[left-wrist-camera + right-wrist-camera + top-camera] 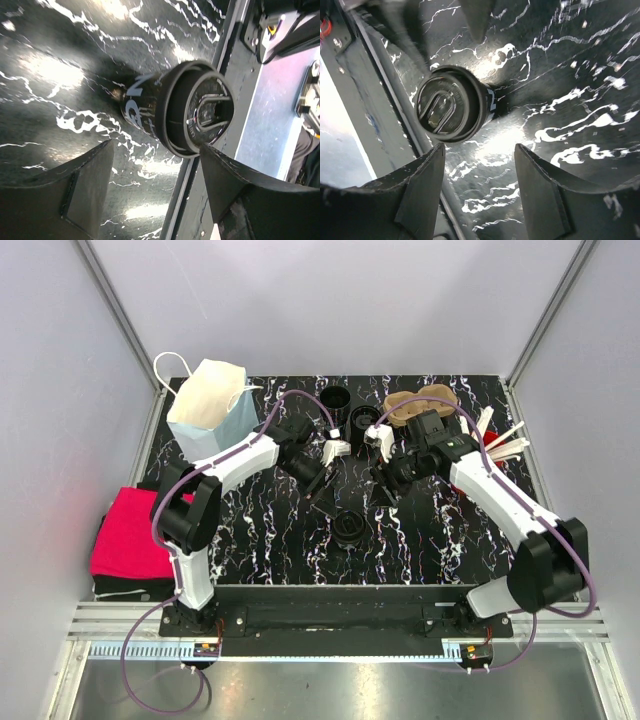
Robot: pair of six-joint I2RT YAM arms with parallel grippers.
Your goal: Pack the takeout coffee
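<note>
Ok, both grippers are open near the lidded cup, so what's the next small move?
Probably ease the left gripper forward around the lidded cup. The cup stands just beyond its open jaws, roughly centred, but it sits off-centre for the right gripper.

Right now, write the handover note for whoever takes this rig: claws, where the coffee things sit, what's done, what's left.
Left claw: open, empty, above the table. Right claw: open, empty, beside it.
Lidded cup: upright on the table, toward the near edge from both claws, touched by neither.
Paper bag: upright and open, back left. Brown carrier: back right, partly hidden by the right arm. One black cup and another stand between them.
Done: nothing seen packed.
Left: grasp the lidded cup and pack it, probably the rest too.
</note>
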